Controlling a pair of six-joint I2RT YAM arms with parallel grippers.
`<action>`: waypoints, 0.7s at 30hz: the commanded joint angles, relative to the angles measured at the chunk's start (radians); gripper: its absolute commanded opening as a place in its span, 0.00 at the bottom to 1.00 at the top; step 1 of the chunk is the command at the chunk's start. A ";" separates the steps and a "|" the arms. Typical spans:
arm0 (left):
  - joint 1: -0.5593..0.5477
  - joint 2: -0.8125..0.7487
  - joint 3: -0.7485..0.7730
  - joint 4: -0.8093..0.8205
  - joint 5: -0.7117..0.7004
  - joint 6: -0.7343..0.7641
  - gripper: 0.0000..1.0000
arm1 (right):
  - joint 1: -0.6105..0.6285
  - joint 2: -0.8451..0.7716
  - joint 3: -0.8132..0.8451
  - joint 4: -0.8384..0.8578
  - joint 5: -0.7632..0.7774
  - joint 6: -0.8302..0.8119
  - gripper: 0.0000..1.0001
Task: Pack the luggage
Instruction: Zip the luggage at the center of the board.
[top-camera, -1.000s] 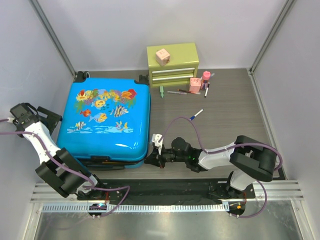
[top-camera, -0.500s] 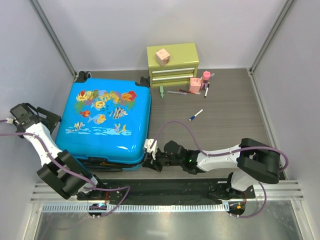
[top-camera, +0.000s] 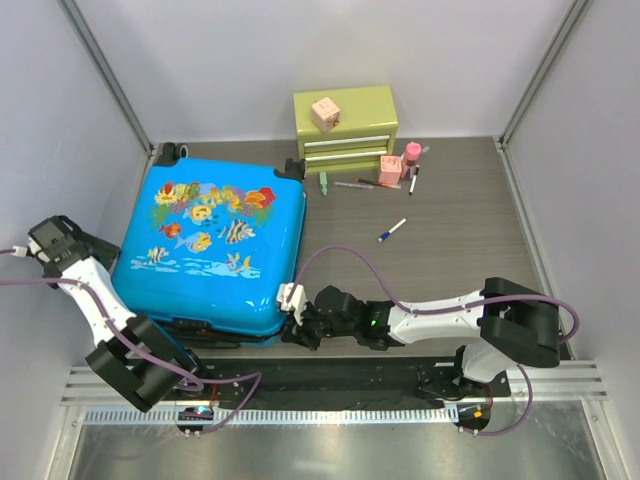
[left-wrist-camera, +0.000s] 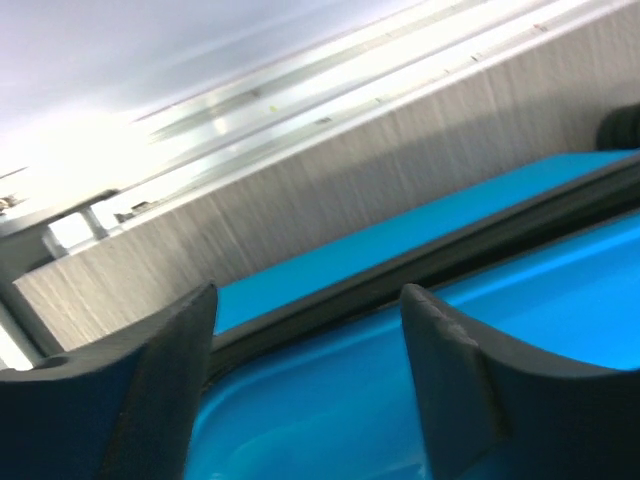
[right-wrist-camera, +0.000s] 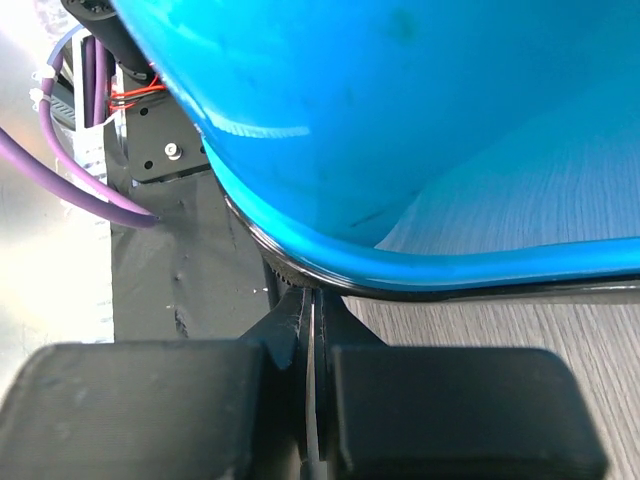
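- While the bright blue fish-print hard-shell suitcase (top-camera: 215, 245) lies closed on the left of the grey worktop (top-camera: 450, 250), opening it seems the step in hand; the left claw (top-camera: 100, 245) is at its left side and the right claw (top-camera: 291, 325) reaches low to its near corner.
- Left claw (left-wrist-camera: 310, 310), apart, straddles the dark seam (left-wrist-camera: 520, 238); next it must catch the lid.
- Right claw (right-wrist-camera: 311, 330), pressed together, sits under the black rim (right-wrist-camera: 480, 290).

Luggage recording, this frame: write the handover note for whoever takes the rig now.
The left claw is open at the seam on the left side of the luggage.
The right claw is shut, tips at the black seam on the near right corner; whether it pinches a zipper pull is unclear.
Done: the luggage lies flat, lid down.
Left: closure unconfirmed; a marker and small items lie outside by the green chest.
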 joint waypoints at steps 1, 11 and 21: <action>-0.011 -0.050 -0.090 -0.060 -0.040 0.055 0.67 | 0.024 -0.013 0.024 -0.004 -0.015 0.032 0.01; -0.023 -0.110 -0.205 -0.037 0.046 0.062 0.55 | 0.024 -0.019 0.018 -0.004 0.016 0.046 0.01; -0.032 -0.104 -0.259 -0.003 0.105 0.024 0.52 | -0.034 -0.054 0.018 -0.016 0.065 0.096 0.01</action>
